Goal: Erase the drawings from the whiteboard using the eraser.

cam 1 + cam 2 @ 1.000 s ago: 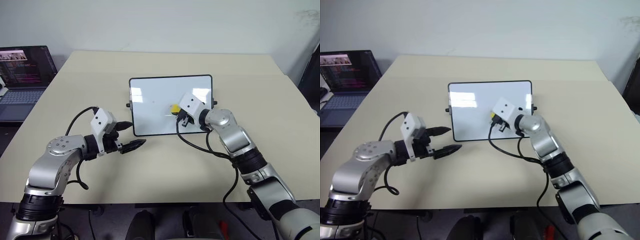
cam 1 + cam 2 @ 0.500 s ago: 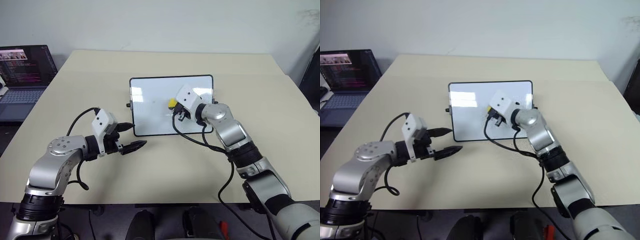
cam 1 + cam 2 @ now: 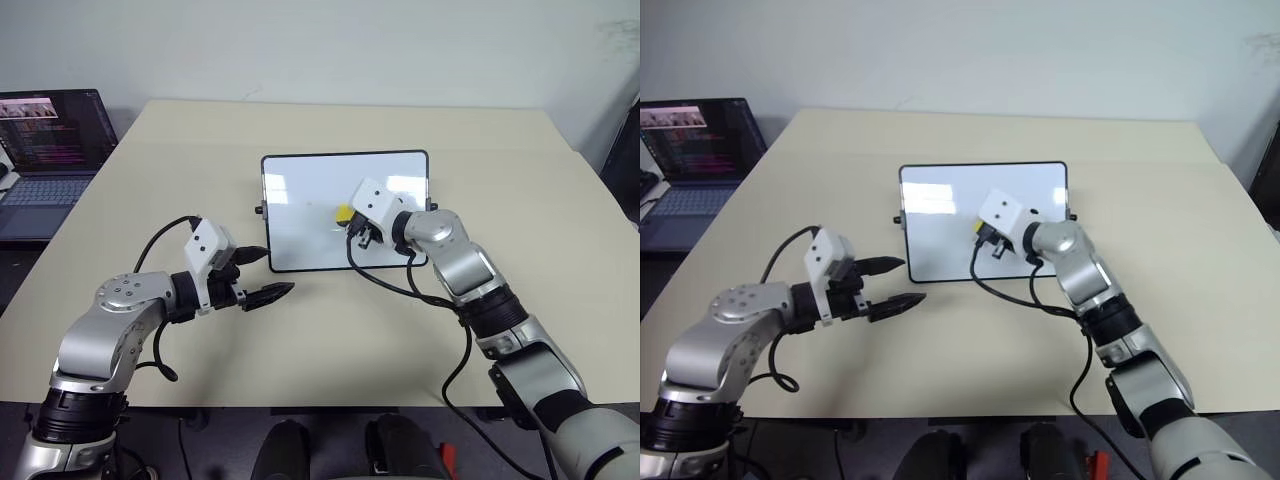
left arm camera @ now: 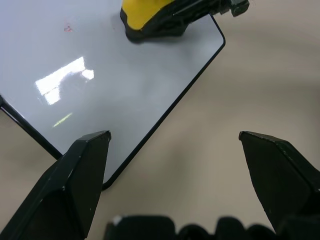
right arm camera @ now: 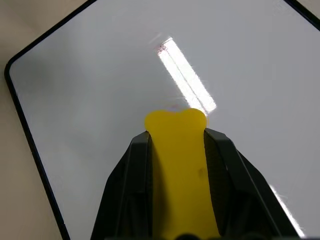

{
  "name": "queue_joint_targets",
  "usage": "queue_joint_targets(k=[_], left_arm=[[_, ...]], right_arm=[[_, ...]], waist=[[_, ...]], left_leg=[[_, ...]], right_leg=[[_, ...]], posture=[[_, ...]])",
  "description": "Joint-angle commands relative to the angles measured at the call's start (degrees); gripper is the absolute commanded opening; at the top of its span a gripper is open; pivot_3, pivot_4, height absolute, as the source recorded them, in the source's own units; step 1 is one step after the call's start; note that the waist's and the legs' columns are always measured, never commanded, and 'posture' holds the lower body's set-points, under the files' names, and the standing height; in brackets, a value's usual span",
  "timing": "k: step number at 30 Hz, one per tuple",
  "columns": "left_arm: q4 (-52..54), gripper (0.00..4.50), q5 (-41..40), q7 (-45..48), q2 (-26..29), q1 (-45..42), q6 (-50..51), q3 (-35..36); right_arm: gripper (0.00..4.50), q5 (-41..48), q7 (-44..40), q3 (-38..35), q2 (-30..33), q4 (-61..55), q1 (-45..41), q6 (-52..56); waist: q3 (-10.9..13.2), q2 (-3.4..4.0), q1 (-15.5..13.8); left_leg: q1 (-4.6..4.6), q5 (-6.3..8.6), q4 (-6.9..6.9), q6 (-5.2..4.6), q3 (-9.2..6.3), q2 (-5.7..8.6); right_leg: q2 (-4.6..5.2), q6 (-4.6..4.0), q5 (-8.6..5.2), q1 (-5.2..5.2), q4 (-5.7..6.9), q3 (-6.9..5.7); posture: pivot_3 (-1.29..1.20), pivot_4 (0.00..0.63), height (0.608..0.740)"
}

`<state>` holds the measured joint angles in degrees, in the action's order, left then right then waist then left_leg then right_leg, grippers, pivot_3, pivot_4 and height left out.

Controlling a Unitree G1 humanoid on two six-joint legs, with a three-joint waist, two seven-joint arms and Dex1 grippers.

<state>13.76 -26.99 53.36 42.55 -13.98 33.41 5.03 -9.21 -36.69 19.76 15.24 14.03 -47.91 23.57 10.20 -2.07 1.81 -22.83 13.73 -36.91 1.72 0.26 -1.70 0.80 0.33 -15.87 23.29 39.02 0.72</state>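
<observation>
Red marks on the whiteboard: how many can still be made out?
2: a faint red speck beside the glare streak, and a faint trace at the tip of the eraser. More may be hidden under the eraser.

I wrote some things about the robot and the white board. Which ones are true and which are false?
1. The right gripper is shut on the yellow eraser. True.
2. The left gripper holds the eraser. False: its fingers are open with nothing between them, over the table near the whiteboard's corner.
3. The eraser is on the whiteboard. True.
4. The whiteboard is full of big red drawings. False: just faint red specks show on it.
5. A laptop sits open at the robot's left. True.
6. The whiteboard has a red frame. False: the frame is thin and black.
</observation>
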Motion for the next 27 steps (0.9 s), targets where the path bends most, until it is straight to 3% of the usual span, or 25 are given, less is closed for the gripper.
queue_joint_targets(k=[1, 4, 9, 15, 27], left_arm=[[1.48, 4.50, -0.83, 0.62, 0.36, -0.61, -0.52, 0.43], [1.13, 4.50, -0.75, 0.86, 0.40, -0.77, -0.78, 0.29], [1.24, 4.50, -0.68, 1.39, 0.50, -0.54, -0.79, 0.23], [0.83, 4.50, -0.75, 1.21, 0.21, -0.96, -0.76, 0.63], [1.96, 4.50, -0.81, -0.03, 0.06, 0.44, -0.52, 1.27]], right_arm=[[1.09, -0.59, -0.53, -0.50, 1.25, 0.50, -0.10, 1.08], [1.09, -0.29, -2.40, 0.49, 1.56, -0.83, 0.93, 1.62], [1.09, -1.23, 4.04, -2.32, -0.21, 1.27, -1.23, -1.09], [1.09, 0.64, -2.41, 0.31, 0.26, -2.78, 1.60, 2.78], [1.09, 0.17, 4.02, -0.52, -5.61, 2.91, -4.49, -3.67]], waist=[[0.00, 0.00, 0.01], [0.00, 0.00, -0.02], [0.00, 0.00, 0.01], [0.00, -0.01, -0.01], [0.01, 0.02, 0.09]], left_leg=[[0.00, 0.00, 0.00, 0.00, -0.01, 0.00], [0.00, 0.00, -0.01, 0.00, 0.00, 0.01], [0.00, 0.00, -0.01, 0.00, 0.00, 0.00], [-0.01, 0.00, -0.01, 0.00, 0.00, 0.00], [-0.07, 0.00, 0.03, 0.00, 0.00, -0.01]], right_leg=[[0.00, 0.00, 0.00, 0.00, 0.01, -0.01], [0.00, 0.00, 0.00, -0.01, 0.01, -0.01], [0.00, 0.00, 0.00, 0.00, 0.01, 0.00], [0.00, 0.00, 0.00, -0.01, -0.01, -0.01], [-0.01, 0.00, 0.00, 0.06, -0.02, 0.00]], posture=[[0.00, 0.150, 0.740], [0.00, 0.150, 0.740], [0.00, 0.150, 0.740], [0.00, 0.150, 0.740], [0.00, 0.150, 0.740]])
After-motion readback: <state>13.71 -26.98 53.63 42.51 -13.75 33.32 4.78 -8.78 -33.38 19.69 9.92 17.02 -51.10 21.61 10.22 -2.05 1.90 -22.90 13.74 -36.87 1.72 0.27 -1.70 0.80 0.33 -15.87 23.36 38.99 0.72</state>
